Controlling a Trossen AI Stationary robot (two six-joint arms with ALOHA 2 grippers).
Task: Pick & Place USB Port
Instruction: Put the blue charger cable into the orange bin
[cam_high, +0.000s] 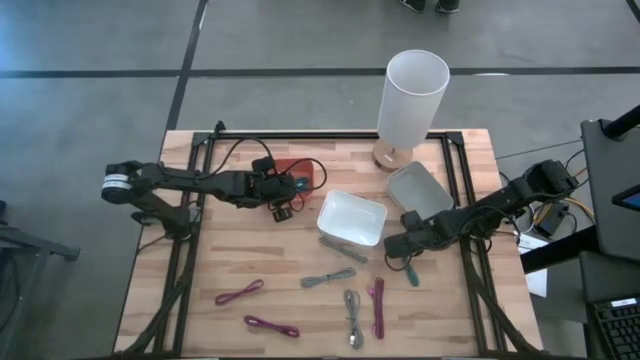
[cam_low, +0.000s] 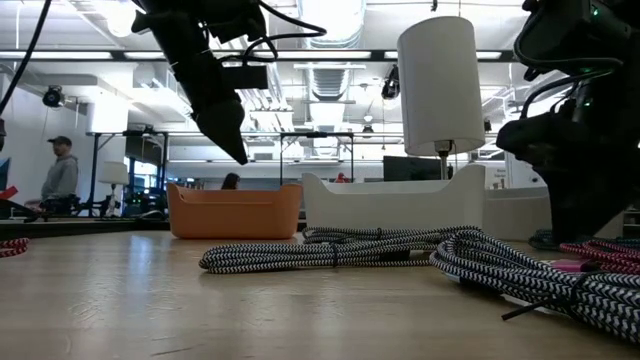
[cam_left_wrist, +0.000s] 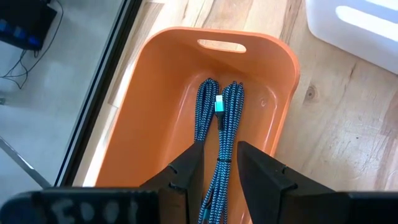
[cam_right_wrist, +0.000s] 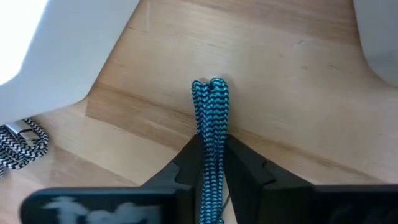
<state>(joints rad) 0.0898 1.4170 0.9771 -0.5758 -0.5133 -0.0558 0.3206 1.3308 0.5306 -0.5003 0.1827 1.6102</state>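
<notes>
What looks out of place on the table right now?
Nothing stands out. The left gripper is over the orange bin, straddling a blue cable in it. The right gripper is shut on a teal cable above the table. Loose cables lie unspilled.

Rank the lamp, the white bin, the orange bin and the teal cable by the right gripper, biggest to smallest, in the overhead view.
1. Lamp, partly because its shade is nearest the camera.
2. White bin.
3. Orange bin, partly hidden by the left gripper.
4. Teal cable, beside the right gripper.

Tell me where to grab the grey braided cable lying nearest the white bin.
Grip the grey cable at mid-length, coming straight down from above: the bundle lies flat and narrow on the table, bare wood on one long side and the white bin close along the other, so pincer fingers should straddle it crosswise.
</notes>
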